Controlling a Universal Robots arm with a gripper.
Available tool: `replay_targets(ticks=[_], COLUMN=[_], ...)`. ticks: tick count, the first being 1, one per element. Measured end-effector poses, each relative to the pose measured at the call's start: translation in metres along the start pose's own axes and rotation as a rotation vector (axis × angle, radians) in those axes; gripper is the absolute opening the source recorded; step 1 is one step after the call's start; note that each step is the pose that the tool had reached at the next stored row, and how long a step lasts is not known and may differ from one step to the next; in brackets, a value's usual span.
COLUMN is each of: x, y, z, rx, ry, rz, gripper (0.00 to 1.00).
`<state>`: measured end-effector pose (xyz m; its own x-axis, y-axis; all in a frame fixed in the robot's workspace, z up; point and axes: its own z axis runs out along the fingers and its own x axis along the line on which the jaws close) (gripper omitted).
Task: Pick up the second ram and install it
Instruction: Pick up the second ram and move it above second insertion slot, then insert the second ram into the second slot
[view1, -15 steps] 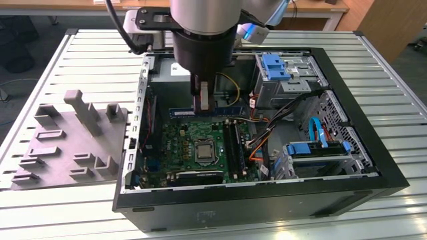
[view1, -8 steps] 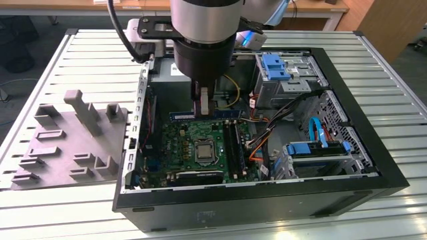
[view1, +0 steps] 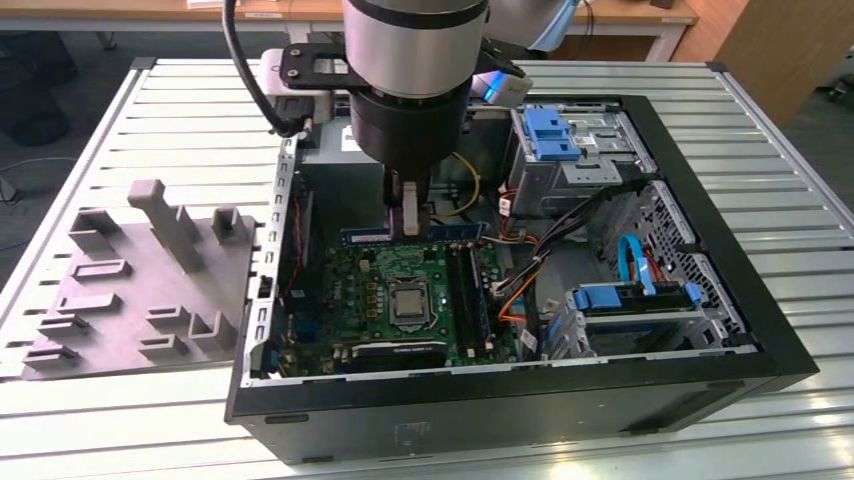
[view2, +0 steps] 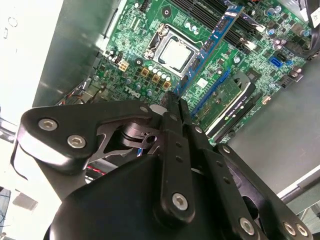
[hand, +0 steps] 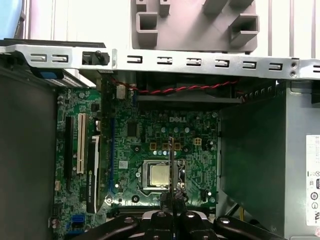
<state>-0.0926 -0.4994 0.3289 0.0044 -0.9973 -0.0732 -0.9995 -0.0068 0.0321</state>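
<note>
I can see one gripper (view1: 411, 222) reaching down into one open black computer case (view1: 787, 350). Its two fingers are pinched tight on one long blue stick, the second ram (view1: 447, 231). The stick is held on its thin edge just above the one green motherboard (view1: 360, 290) inside the case. One grey holder (view1: 134, 290) sits beside the case.

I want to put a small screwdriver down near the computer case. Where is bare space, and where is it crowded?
Bare table lies on the exterior view's right of the case, and nearer the camera than the grey fixture. Crowded: over the motherboard, where the gripper grips the second ram, and among the cables beside it.
</note>
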Motion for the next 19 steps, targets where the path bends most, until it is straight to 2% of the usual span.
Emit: replay_targets(ticks=[7,19], x=[0.0003,0.0003], y=[-0.0006,-0.0007], z=[0.0042,0.0047], rx=[0.0000,0.0007], ry=[0.0001,-0.0002], rz=[0.000,0.010], gripper=[0.13,0.13])
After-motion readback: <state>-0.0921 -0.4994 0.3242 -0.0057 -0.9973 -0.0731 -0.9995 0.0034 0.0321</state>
